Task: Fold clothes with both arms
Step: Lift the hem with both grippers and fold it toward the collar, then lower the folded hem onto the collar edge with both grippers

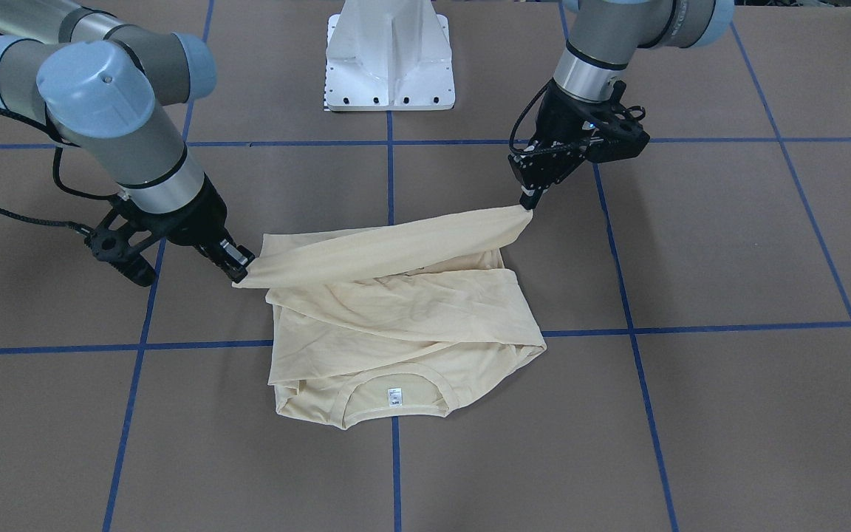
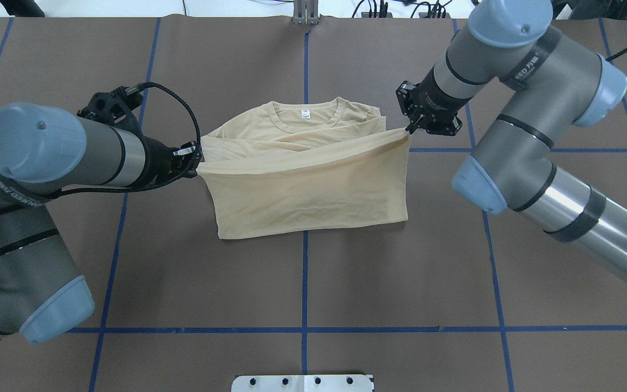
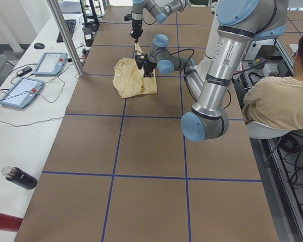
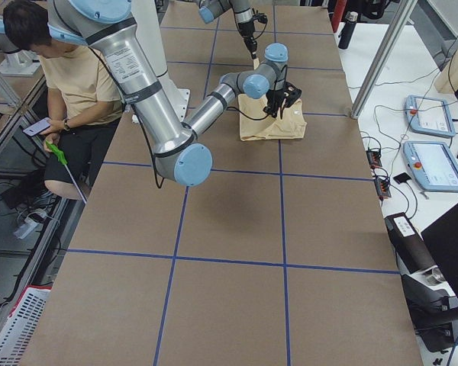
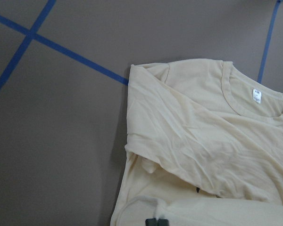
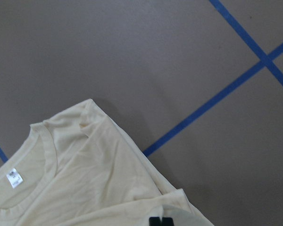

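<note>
Nearest the robot, the white pedestal base (image 2: 302,383) stands at the edge of the table (image 2: 128,261). A broad stretch of brown surface, crossed by blue tape lines (image 2: 305,283), lies between the base and the one cream long-sleeved T-shirt (image 2: 308,190). The shirt sits mid-table across the central tape line, with its near edge a straight fold resting on the surface. From that fold the cloth rises to a raised hem, stretched taut between the two grippers. The left gripper (image 2: 196,158) has its jaws closed on one hem corner. The right gripper (image 2: 410,129) has its jaws pinched on the other corner, which is held a little farther out. The left arm (image 2: 36,163) and the right arm (image 2: 536,136) reach in from opposite sides. Beyond the raised hem the shirt's crumpled upper body lies flat, with the collar and its single white neck label (image 2: 305,114) farthest from the robot. Brown surface shows all round the shirt.
</note>
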Motion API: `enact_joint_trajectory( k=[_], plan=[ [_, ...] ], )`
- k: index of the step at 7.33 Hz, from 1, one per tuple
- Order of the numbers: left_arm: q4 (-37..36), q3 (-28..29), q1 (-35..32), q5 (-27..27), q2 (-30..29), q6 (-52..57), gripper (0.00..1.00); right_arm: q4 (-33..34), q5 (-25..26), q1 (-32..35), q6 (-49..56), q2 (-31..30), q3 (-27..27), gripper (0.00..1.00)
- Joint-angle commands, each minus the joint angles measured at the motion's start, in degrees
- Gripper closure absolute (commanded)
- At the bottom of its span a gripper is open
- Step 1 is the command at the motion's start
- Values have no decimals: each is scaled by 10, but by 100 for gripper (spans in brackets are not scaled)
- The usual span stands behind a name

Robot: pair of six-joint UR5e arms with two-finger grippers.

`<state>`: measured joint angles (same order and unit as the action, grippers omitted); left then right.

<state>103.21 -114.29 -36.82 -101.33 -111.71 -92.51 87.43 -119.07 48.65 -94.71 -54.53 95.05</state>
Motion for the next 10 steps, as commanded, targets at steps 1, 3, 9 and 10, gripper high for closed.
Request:
enact_joint_trajectory(
  k=[1, 3, 9, 10],
  plan=[
    [23, 45, -35, 1, -16, 35, 100, -6, 4, 22, 54, 74, -118, 100],
    [93, 144, -54, 2, -55, 37, 100, -64, 23, 22, 64, 111, -211, 100],
    [214, 289, -62, 7, -74, 37, 100, -137, 62, -10, 62, 155, -321, 100],
    [225, 301, -62, 26, -76, 37, 100, -141, 65, -10, 63, 154, -327, 100]
  ],
)
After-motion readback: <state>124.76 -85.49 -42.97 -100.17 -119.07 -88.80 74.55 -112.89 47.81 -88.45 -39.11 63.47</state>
